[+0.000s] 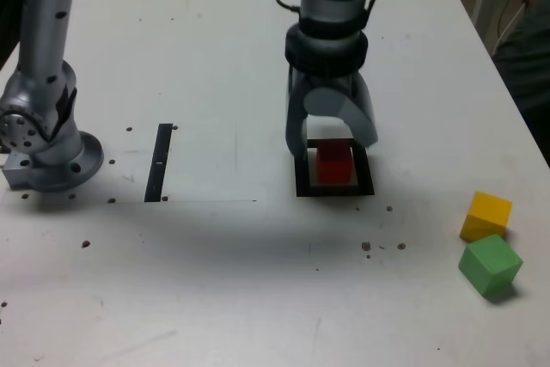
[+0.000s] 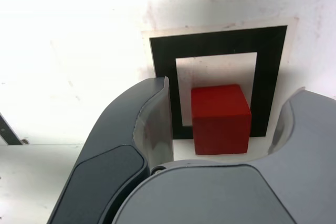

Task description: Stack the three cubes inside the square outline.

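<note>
The tool [image 1: 331,142] hangs straight down over the square outline [image 1: 302,185] on the white worktop [image 1: 215,58], its two jaws spread apart with the red cube [image 1: 335,163] sitting between them. In the wrist view there is a clear gap on either side of the red cube [image 2: 220,119], so neither jaw touches it; it rests on the worktop on its own, wholly on the outline's white centre and inside the black frame [image 2: 268,66]. The yellow cube [image 1: 486,215] and the green cube [image 1: 491,265] lie well apart from the tool, off toward the exterior view's right and nearer the camera, the two just beside each other with the green one in front. A thin black strip [image 1: 159,162] lies on the worktop on the tool's other side, toward the exterior view's left, and beyond it stands the arm's grey base [image 1: 47,148]. Small dark specks dot the worktop around the tool.
</note>
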Robot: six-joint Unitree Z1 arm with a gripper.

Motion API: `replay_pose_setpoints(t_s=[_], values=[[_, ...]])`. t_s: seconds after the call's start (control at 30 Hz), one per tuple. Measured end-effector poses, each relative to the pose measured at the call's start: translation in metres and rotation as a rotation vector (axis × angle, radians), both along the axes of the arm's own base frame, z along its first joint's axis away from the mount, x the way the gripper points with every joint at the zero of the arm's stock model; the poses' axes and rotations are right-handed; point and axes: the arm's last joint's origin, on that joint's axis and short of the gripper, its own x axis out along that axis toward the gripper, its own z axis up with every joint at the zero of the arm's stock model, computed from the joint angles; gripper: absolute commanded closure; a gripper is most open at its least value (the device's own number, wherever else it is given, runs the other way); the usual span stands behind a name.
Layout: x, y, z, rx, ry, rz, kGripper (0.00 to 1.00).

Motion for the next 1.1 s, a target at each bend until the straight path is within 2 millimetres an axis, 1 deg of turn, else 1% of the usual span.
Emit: replay_pose_setpoints(t_s=[0.13, 0.3, 0.53, 0.63, 0.83, 0.93, 1.1], values=[[0.0, 0.002, 0.019, 0.057, -0.017, 0.002, 0.01], [0.007, -0.005, 0.04, 0.085, -0.045, -0.054, 0.01], [0.029, -0.019, 0.054, 0.09, -0.085, -0.154, 0.01], [0.043, -0.027, 0.063, 0.091, -0.131, -0.2, 0.01], [0.067, -0.042, 0.067, 0.084, -0.16, -0.27, 0.01], [0.079, -0.052, 0.067, 0.077, -0.17, -0.306, 0.01], [0.092, -0.064, 0.065, 0.072, -0.164, -0.344, 0.01]])
